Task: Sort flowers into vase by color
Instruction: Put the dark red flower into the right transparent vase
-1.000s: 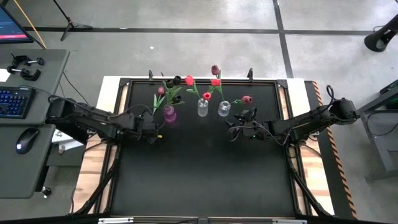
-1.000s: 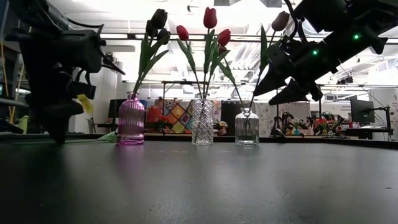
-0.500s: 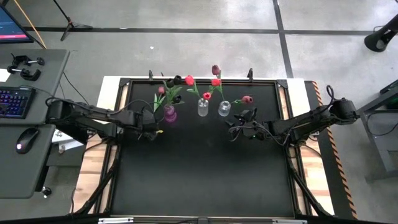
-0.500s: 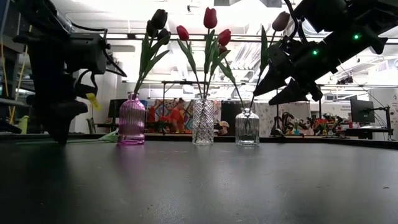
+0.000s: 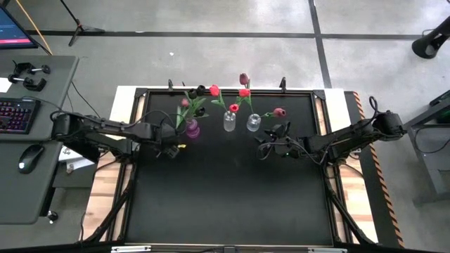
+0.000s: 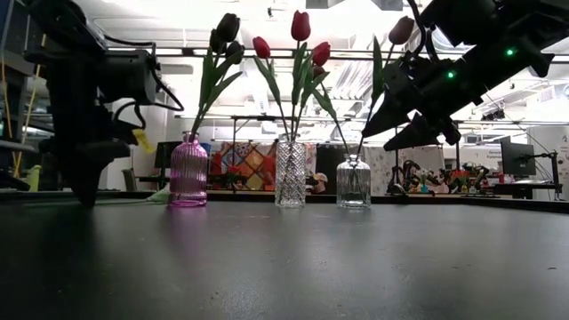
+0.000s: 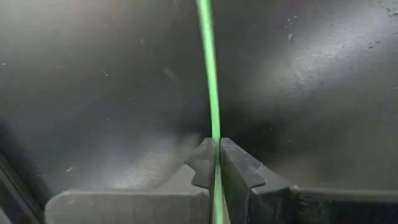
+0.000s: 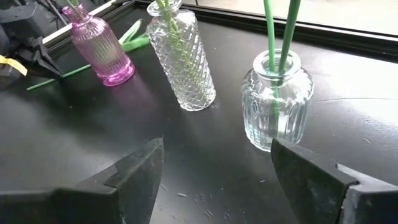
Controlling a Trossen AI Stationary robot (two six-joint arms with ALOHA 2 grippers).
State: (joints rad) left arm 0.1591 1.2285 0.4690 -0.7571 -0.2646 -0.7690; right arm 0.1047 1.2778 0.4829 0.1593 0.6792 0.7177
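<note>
Closing since the earlier frame, left hand (image 7: 217,168) now pinches a green tulip stem (image 7: 209,81) off the bench (image 5: 225,197); next, lift it toward the right-hand clear vase. Right hand (image 8: 214,168) hovers wide.

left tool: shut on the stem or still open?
Shut. In the left wrist view the left tool pinches the green stem between both fingers.
</note>
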